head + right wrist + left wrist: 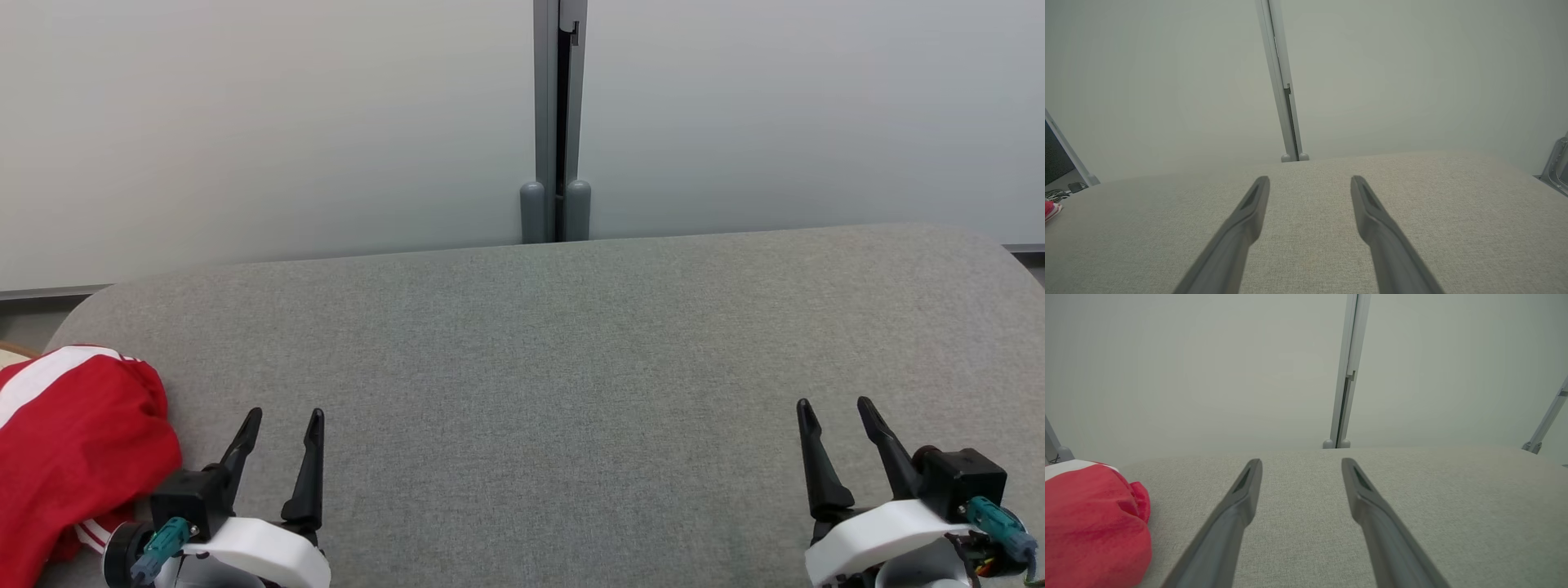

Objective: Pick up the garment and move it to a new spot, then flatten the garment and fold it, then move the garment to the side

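A crumpled red garment (73, 441) with white stripes lies bunched at the left edge of the grey fabric table (555, 376). In the left wrist view the garment (1090, 526) sits at the lower left, beside the fingers and not touching them. My left gripper (283, 423) stands open just right of the garment, with nothing between its fingers (1237, 506). Far over at the lower right my right gripper (835, 410) is also open and empty over bare cloth. A sliver of the garment (1050, 209) shows at the left border of the right wrist view.
A pale wall with a grey vertical post (557, 122) rises behind the table's far edge. The table's corners are rounded. A grey frame leg (1545, 420) stands off the table at the right in the left wrist view.
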